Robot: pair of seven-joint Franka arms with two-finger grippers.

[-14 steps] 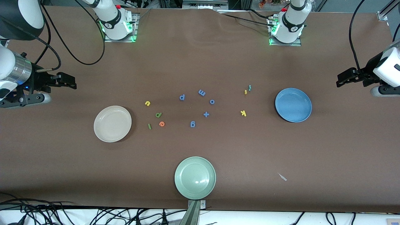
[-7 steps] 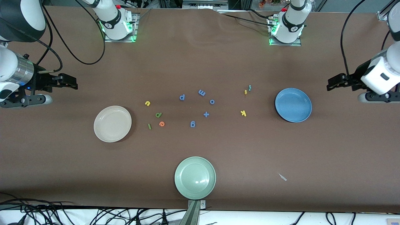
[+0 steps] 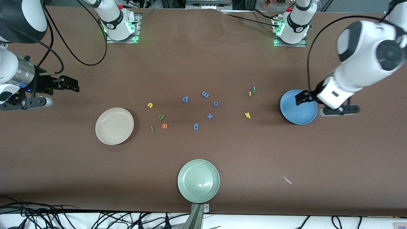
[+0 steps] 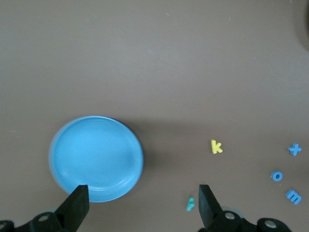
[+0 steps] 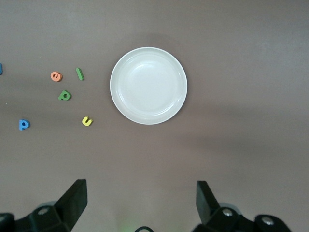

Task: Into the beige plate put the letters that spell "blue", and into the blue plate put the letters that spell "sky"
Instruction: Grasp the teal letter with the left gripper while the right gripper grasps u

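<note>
The beige plate (image 3: 114,126) (image 5: 148,85) lies toward the right arm's end. Beside it are the yellow u (image 3: 150,105), green b (image 3: 161,117), green l (image 3: 152,128) and orange e (image 3: 164,126). The blue plate (image 3: 298,107) (image 4: 96,157) lies toward the left arm's end. Near it are the yellow k (image 3: 247,115) (image 4: 216,146), a smaller yellow letter (image 3: 250,93) and a teal one (image 3: 254,89) (image 4: 190,204). My left gripper (image 3: 301,98) (image 4: 141,191) hangs open over the blue plate's rim, holding nothing. My right gripper (image 3: 73,85) (image 5: 140,186) waits open over bare table past the beige plate.
A pale green plate (image 3: 198,180) sits near the front edge. Blue letters p (image 3: 185,99), m (image 3: 205,94), o (image 3: 215,103), g (image 3: 196,126) and a plus sign (image 3: 209,116) lie mid-table. A small grey scrap (image 3: 287,180) lies nearer the front camera.
My left arm has swung in from the table's end until its gripper is over the blue plate. The right gripper has barely shifted. No letter has moved.
</note>
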